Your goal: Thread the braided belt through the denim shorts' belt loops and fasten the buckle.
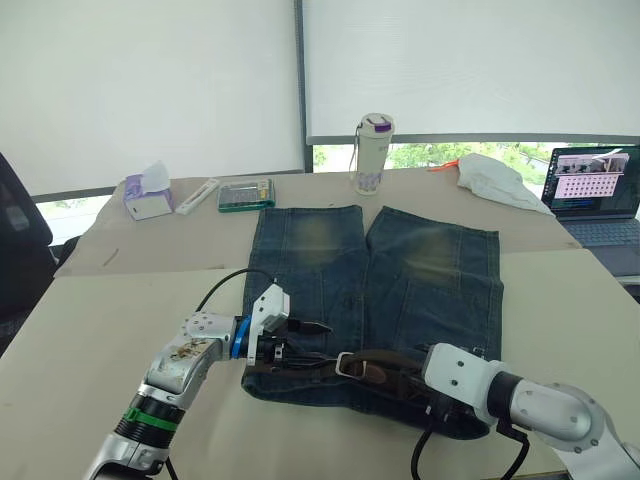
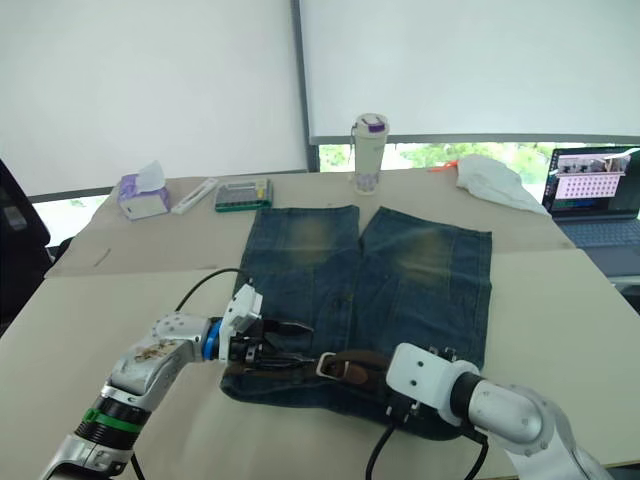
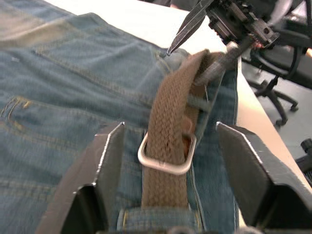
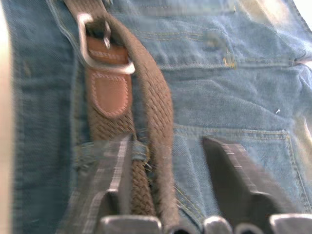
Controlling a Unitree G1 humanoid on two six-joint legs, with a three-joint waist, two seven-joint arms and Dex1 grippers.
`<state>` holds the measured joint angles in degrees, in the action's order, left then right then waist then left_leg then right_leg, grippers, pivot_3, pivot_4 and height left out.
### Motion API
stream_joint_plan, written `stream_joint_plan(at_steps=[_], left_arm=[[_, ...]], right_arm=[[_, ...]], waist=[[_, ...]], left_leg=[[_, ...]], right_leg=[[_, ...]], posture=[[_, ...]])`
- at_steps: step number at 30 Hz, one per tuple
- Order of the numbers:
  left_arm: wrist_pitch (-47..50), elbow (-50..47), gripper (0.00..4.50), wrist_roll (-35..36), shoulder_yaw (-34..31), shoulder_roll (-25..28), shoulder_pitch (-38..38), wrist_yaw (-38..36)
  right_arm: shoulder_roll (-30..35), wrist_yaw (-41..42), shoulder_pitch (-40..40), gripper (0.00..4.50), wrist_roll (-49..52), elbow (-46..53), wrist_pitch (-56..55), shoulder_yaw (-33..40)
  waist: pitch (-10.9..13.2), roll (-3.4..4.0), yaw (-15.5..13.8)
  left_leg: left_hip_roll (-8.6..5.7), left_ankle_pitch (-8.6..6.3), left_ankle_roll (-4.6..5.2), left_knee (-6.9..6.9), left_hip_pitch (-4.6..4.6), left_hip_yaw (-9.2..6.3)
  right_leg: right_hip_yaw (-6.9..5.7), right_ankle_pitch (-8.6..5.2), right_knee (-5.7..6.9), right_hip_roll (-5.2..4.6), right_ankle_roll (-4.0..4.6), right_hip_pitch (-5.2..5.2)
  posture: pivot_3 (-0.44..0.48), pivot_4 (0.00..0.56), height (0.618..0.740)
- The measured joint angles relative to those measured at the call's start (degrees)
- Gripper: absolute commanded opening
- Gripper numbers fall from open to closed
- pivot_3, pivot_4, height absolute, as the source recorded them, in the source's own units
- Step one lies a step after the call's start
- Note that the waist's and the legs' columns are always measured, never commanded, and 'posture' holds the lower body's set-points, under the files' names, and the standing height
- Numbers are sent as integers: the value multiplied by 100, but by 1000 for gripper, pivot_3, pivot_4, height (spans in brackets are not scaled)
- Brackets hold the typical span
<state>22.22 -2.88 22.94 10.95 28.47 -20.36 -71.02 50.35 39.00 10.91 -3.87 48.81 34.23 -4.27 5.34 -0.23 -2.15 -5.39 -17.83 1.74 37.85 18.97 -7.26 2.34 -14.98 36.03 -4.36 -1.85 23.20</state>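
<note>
Bright, even daylight from the blinds (image 1: 150,90); both wrist views blurred.

braided belt (image 3: 168,141): woven brown cloth | buckle (image 3: 165,158): shiny silver metal | denim shorts (image 1: 400,280): faded matt cloth

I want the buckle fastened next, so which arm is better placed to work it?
Probably the left. The left gripper is open with the buckle straight between its fingers. The right gripper sits farther back along the braided belt.
</note>
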Motion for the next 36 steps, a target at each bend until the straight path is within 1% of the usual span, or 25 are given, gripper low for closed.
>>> stream_joint_plan(at_steps=[3, 4, 7, 8, 10, 11, 14, 19, 26, 30, 36], left_arm=[[86, 31, 3141, 8, 3, -103, -93, 79], [152, 47, 3141, 25, 2, -159, -145, 112], [343, 145, 2309, 170, 12, -338, -331, 176], [398, 197, 1958, 177, 43, -375, -409, 164], [392, 342, 1327, 168, 153, -419, -513, 89], [386, 423, 863, 159, 212, -449, -545, 39], [278, 757, 14, 62, 403, -621, -716, -81], [53, 1217, 14, -115, 744, -928, -1056, -322], [-109, 1504, 14, -368, 1037, -1054, -1218, -529], [-329, 1630, 14, -589, 1139, -1026, -1230, -560], [-727, 1741, 14, -849, 1192, -807, -1191, -614]], right_arm=[[143, 80, 340, 110, -60, 6, -154, 101], [174, 96, 463, 50, -72, 6, -199, 112], [265, 86, 858, 0, -261, 9, -489, 185], [280, 65, 945, 0, -356, 4, -584, 203], [280, 15, 983, 0, -502, -7, -727, 213], [271, -16, 983, 0, -567, -28, -795, 214], [208, -75, 980, 0, -729, -132, -884, 202], [55, -87, 978, 0, -953, -217, -1038, 2], [-141, -52, 773, 0, -1184, -219, -1046, -305], [-174, -5, 666, 0, -1305, -241, -1046, -497], [-191, 127, 478, 0, -1402, -320, -1048, -655]], waist=[[-1, 1, -26], [0, -1, -25], [4, -7, -16], [7, -11, -13], [10, -17, -6], [11, -19, -3], [15, -25, -33], [19, -32, -16], [21, -34, 2], [20, -33, 4], [18, -30, 20]], left_leg=[[0, 0, 0, 1, 3, -1], [0, 0, 0, 2, 1, -1], [0, 0, 0, 2, -1, 0], [0, 0, 0, 2, -1, 1], [0, 1, -1, 2, -2, 3], [0, 1, -1, 2, -3, 4], [-3, 1, -1, 3, -1, 2], [-5, 1, -1, 4, -1, 3], [-3, 1, -1, 3, -1, 4], [-3, 1, -1, 3, -2, 4], [-1, 1, -2, 2, -8, 4]], right_leg=[[1, 0, -2, 0, 0, -1], [1, 0, -1, 0, 0, -2], [0, 0, 3, 1, 0, -3], [-1, 0, 3, 2, 0, -3], [-4, 0, 3, 3, 0, -3], [-5, 0, 4, 3, 0, -3], [-9, 0, 2, 5, 0, -4], [-7, 0, 3, 4, 0, -3], [-7, 0, 4, 7, 0, -2], [-7, 0, 4, 7, 0, -2], [-6, 0, 6, 7, 0, -4]], posture=[[0, 150, 740], [0, 150, 740], [0, 150, 740], [0, 150, 740], [0, 150, 740], [0, 150, 740], [0, 150, 740], [0, 150, 740], [0, 150, 740], [0, 150, 740], [0, 150, 740]])
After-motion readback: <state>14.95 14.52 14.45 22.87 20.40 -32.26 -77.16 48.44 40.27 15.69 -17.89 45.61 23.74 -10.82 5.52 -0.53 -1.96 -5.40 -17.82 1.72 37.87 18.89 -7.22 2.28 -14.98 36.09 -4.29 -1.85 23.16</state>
